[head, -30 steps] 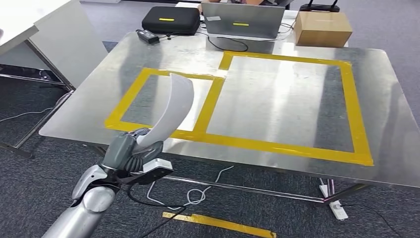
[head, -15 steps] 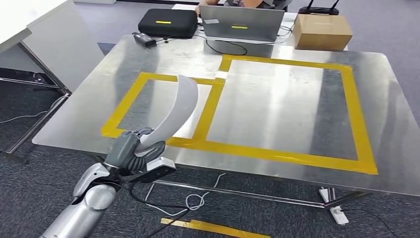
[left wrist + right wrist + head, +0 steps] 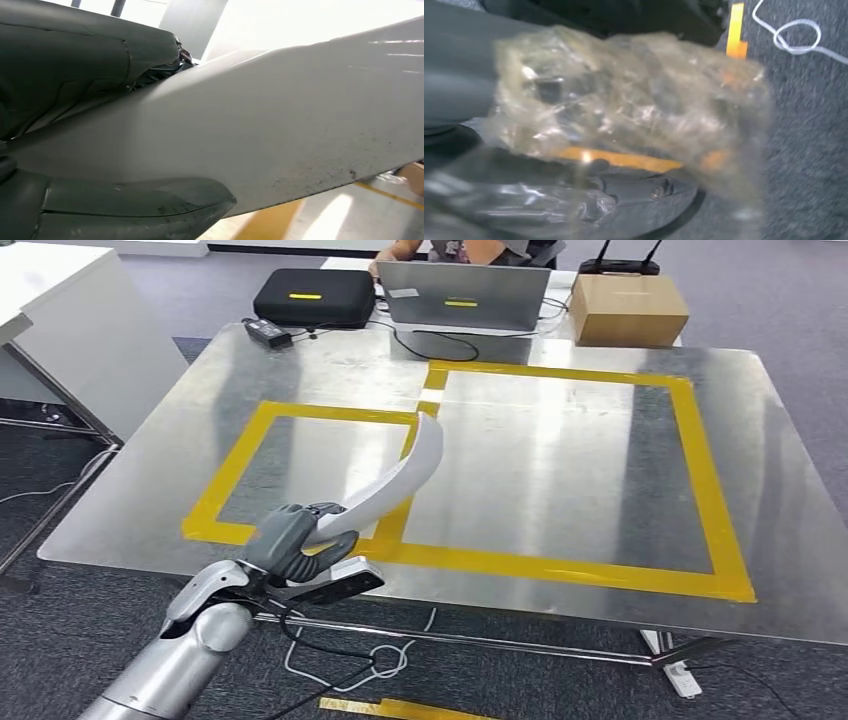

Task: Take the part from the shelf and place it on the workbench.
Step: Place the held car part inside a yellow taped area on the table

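The curved white part (image 3: 395, 480) is gripped at its lower end by the left hand (image 3: 295, 542), low and left of centre in the head view. Its long axis is slanted up-right, over the workbench (image 3: 560, 455) edge and yellow tape (image 3: 545, 565). The right hand's (image 3: 459, 65) state cannot be told behind crumpled clear plastic (image 3: 624, 105).

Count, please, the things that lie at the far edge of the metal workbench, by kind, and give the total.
Black carrying case: 1
Grey laptop: 1
Brown cardboard box: 1
Black power adapter: 1
Black router with antennas: 1
Total: 5
The white curved part, held by the left hand, is not counted.
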{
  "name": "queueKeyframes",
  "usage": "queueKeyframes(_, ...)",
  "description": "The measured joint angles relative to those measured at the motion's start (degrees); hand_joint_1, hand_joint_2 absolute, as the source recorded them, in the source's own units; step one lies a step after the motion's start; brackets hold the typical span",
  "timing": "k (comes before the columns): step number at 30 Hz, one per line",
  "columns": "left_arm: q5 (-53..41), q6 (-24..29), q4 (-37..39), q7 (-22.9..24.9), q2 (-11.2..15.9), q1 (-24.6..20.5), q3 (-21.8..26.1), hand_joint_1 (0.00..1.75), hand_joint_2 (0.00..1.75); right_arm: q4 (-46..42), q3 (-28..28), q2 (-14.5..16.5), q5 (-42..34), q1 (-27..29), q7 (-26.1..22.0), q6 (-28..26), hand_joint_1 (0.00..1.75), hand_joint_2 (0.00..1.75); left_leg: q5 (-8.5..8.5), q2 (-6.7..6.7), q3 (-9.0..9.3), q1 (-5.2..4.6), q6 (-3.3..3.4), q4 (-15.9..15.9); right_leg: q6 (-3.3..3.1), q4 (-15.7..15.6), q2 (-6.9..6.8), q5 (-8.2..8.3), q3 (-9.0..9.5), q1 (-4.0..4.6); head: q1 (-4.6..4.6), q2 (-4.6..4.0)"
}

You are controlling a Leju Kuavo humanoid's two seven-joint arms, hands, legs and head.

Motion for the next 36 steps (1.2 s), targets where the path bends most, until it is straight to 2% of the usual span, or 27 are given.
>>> queueKeyframes(2, -0.08, 0.00, 0.52, 0.00, -0.03, -0.65, -0.22, 1.75, 1.75, 0.35, 0.19, -0.22, 0.00, 0.10, -0.01, -0.10, 0.00, 0.00, -1.37, -0.33, -0.41, 0.20, -0.67, 1.56, -0.53, -0.24, 1.03, -0.01, 0.20, -0.29, -0.18, -0.01)
queueKeyframes(3, -0.27, 0.03, 0.76, 0.03, -0.02, -0.95, -0.28, 1.75, 1.75, 0.55, 0.26, -0.31, 0.00, 0.09, -0.01, -0.17, 0.00, 0.00, -2.75, -0.89, -1.48, 0.37, -1.04, 3.95, -0.78, -0.36, 1.49, -0.03, 0.34, -0.47, -0.26, -0.01)
queueKeyframes(5, -1.36, 0.07, 1.54, 0.59, 0.03, -1.48, -0.44, 1.75, 1.75, 1.21, 0.34, -0.56, 0.00, 0.03, 0.01, -0.58, 0.00, 0.00, -5.97, -1.71, -5.44, 0.73, -1.59, 11.59, -1.04, -0.38, 2.45, -0.14, 0.40, -0.57, -0.38, -0.01)
queueKeyframes(6, -2.23, 0.07, 2.16, 1.14, 0.06, -1.74, -0.54, 1.75, 1.75, 1.71, 0.40, -0.72, 0.00, 0.01, 0.03, -0.93, 0.00, 0.00, -6.86, -1.78, -7.44, 0.88, -1.75, 14.94, -1.09, -0.37, 2.98, -0.17, 0.42, -0.58, -0.36, -0.01)
queueKeyframes(7, -3.25, 0.03, 2.90, 1.88, 0.09, -2.12, -0.68, 1.75, 1.75, 2.29, 0.53, -0.91, -0.01, 0.00, 0.06, -1.35, 0.00, 0.00, -6.67, -1.79, -8.73, 1.00, -1.84, 16.67, -1.10, -0.36, 3.55, -0.20, 0.47, -0.59, -0.37, -0.01)
queueKeyframes(8, -4.31, 0.00, 3.71, 2.68, 0.11, -2.69, -0.81, 1.75, 1.75, 2.85, 0.69, -1.12, -0.01, -0.03, 0.10, -1.75, 0.00, 0.00, -5.31, -1.81, -9.04, 1.09, -1.84, 16.29, -1.09, -0.35, 4.03, -0.22, 0.56, -0.60, -0.36, -0.01)
queueKeyframes(9, -5.39, -0.04, 4.56, 3.49, 0.14, -3.47, -0.92, 1.75, 1.75, 3.40, 0.91, -1.35, -0.02, -0.08, 0.15, -2.13, 0.00, 0.00, -3.00, -1.85, -8.32, 1.16, -1.76, 13.82, -1.06, -0.34, 4.42, -0.25, 0.69, -0.62, -0.37, -0.01)
queueKeyframes(10, -6.54, -0.07, 5.46, 4.38, 0.17, -4.50, -1.04, 1.75, 1.75, 4.01, 1.21, -1.63, -0.02, -0.13, 0.19, -2.44, 0.00, 0.00, -0.38, -1.99, -6.96, 1.21, -1.59, 10.01, -0.98, -0.34, 4.77, -0.29, 0.82, -0.63, -0.37, -0.01)
queueKeyframes(11, -7.63, -0.10, 6.39, 5.27, 0.18, -5.62, -1.13, 1.75, 1.75, 4.60, 1.51, -2.01, -0.02, -0.22, 0.20, -2.68, 0.00, 0.00, 1.53, -2.17, -5.59, 1.19, -1.42, 6.39, -0.82, -0.25, 5.01, -0.37, 0.87, -0.53, -0.37, -0.01)
queueKeyframes(12, -8.65, -0.14, 7.32, 6.16, 0.14, -6.78, -1.22, 1.75, 1.75, 5.24, 1.84, -2.45, -0.03, -0.31, 0.20, -2.88, 0.00, 0.00, 2.59, -2.33, -4.51, 1.16, -1.23, 3.51, -0.58, -0.17, 5.24, -0.40, 0.79, -0.45, -0.37, -0.01)
queueKeyframes(14, -10.83, -0.21, 9.21, 8.14, -0.01, -8.82, -1.35, 1.75, 1.75, 6.57, 2.45, -3.56, -0.11, -0.44, 0.13, -3.21, 0.00, 0.00, 2.83, -2.61, -3.86, 1.13, -1.19, 1.20, -0.51, -0.01, 5.39, -0.44, 0.45, -0.25, -0.29, -0.01)
queueKeyframes(17, -14.75, -0.07, 12.46, 11.35, -0.04, -11.44, -1.39, 1.75, 1.75, 8.43, 3.35, -4.92, -0.45, -0.55, 0.05, -3.71, 0.00, 0.00, 2.98, -2.92, -3.96, 1.00, -1.04, 0.90, -0.68, -0.27, 5.03, -0.26, 0.44, -0.36, -0.25, -0.01)
queueKeyframes(22, -20.10, 0.81, 18.20, 15.34, 0.44, -16.08, -1.30, 1.75, 1.75, 10.69, 4.82, -6.11, -0.68, -1.10, 0.01, -4.42, 0.00, 0.00, 3.08, -3.05, -4.04, 0.71, -0.43, 0.93, 0.04, -0.71, 4.80, 0.03, 0.65, -0.63, -0.24, -0.01)
queueKeyframes(28, -23.56, 2.16, 23.97, 18.28, 2.26, -19.73, 0.21, 1.75, 1.75, 12.46, 6.22, -6.78, -0.89, -1.09, 0.04, -5.00, 0.00, 0.00, 3.12, -3.05, -4.05, 0.59, -0.30, 0.96, 0.50, -0.74, 4.77, 0.09, 0.62, -0.74, -0.27, -0.01)
queueKeyframes(32, -24.72, 2.64, 26.36, 19.53, 3.53, -20.40, 1.50, 0.00, 1.75, 13.16, 6.84, -6.99, -1.07, -1.05, 0.08, -5.26, 0.00, 0.00, 3.12, -3.05, -4.04, 0.63, -0.30, 0.95, 0.51, -0.72, 4.77, 0.09, 0.57, -0.70, -0.28, -0.01)
queueKeyframes(36, -24.61, 2.92, 27.49, 19.86, 4.98, -20.51, 3.14, 0.00, 1.75, 13.57, 7.15, -7.15, -1.34, -0.91, 0.10, -5.52, 0.00, 0.00, 3.14, -3.05, -4.04, 0.70, -0.32, 0.92, 0.50, -0.67, 4.78, 0.08, 0.51, -0.63, -0.29, -0.01)
